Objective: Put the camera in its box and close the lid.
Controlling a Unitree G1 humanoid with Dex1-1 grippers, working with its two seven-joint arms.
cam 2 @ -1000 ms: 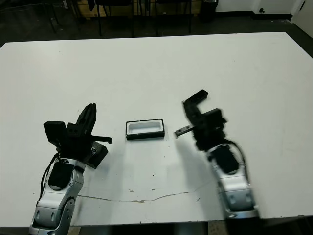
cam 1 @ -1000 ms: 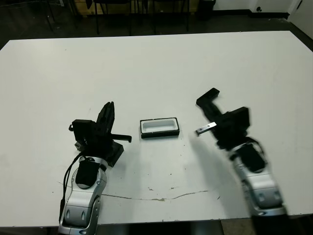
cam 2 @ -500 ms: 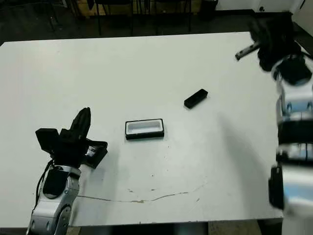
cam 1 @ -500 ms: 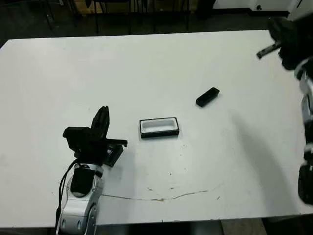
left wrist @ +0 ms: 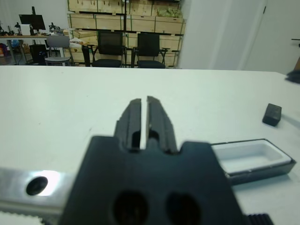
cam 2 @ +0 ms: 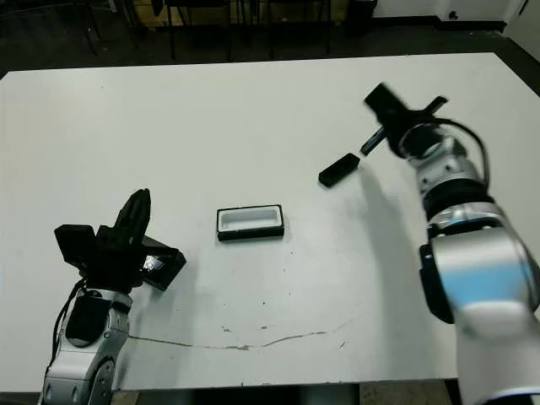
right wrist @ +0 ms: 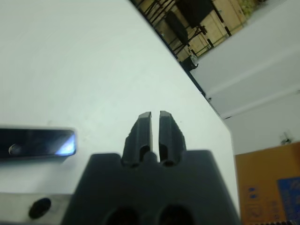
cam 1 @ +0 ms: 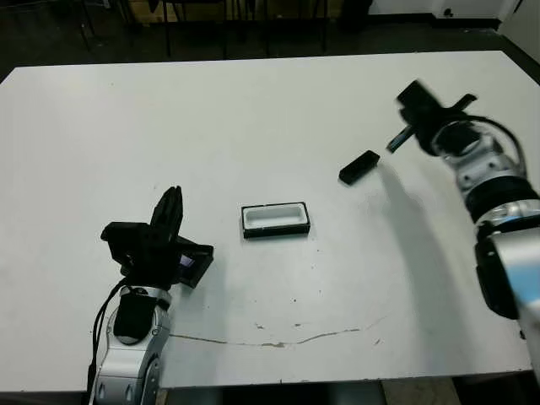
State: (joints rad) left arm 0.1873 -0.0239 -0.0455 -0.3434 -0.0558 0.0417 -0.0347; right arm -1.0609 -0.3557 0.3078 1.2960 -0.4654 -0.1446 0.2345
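Observation:
The camera (cam 1: 359,167), a slim black bar, lies on the white table to the right of and beyond the box (cam 1: 275,220), a shallow black tray with a white lining that stands open. It also shows in the right wrist view as the camera (right wrist: 37,143), with a bluish glint. My right gripper (cam 1: 411,93) hovers shut and empty just beyond and to the right of the camera. My left gripper (cam 1: 171,207) is shut and empty, left of the box. The black lid (cam 1: 194,263) lies beside my left wrist.
A thin crack line (cam 1: 287,342) runs across the table near its front edge. Chairs (left wrist: 126,49) and stacked boxes stand beyond the table's far edge. Bare table (cam 1: 253,118) stretches behind the box.
My right arm left the camera, swung far up to the right, and has come back down close to the camera. The left gripper drifted slightly left. Camera and box stayed put.

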